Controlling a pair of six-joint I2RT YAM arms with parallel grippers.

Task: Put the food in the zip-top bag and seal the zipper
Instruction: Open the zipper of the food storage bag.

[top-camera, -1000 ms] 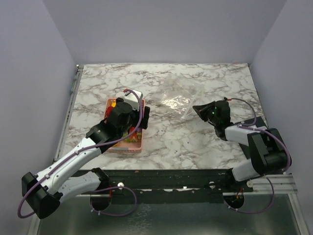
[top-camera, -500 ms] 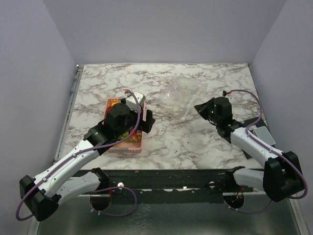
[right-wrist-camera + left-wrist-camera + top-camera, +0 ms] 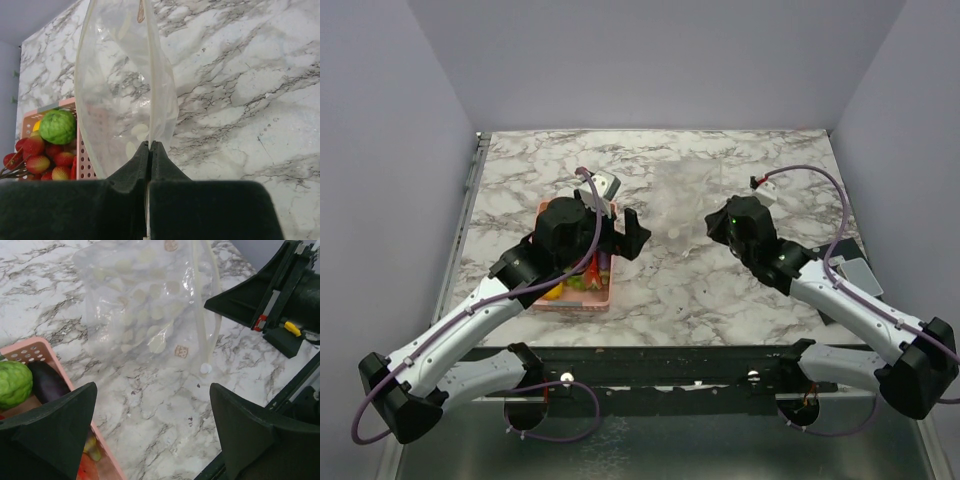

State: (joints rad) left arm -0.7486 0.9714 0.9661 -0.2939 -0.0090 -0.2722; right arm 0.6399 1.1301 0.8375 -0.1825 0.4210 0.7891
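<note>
We see the right gripper (image 3: 150,145) at the bottom centre of the right wrist view, its jaws pressed together on the edge of the zip-top bag (image 3: 125,100); the clear, crinkly plastic rises from the pinch towards the top of that frame, bulging to either side of the fingertips. In the left wrist view the bag fills the upper middle of the frame over the marble table (image 3: 720,290); its zipper (image 3: 201,315) runs as a pale whitish strip down the bag's right side, just left of the right gripper's dark body at the upper right; we cannot tell whether the bag rests on the table or hangs just above it. The left gripper (image 3: 155,430) has its jaws spread wide, one finger at the lower left and one at the lower right of that view, with nothing between them. The food lies in the pink basket (image 3: 30,347) at the left edge; the green fruit (image 3: 12,382) touches the dark eggplant (image 3: 47,382). The right wrist view shows the red cluster (image 3: 45,160) at its lower left, and a yellow fruit (image 3: 36,125) just behind the green one. From above, the left gripper hovers at the basket's right edge, left of centre; the bag lies between the two grippers.
</note>
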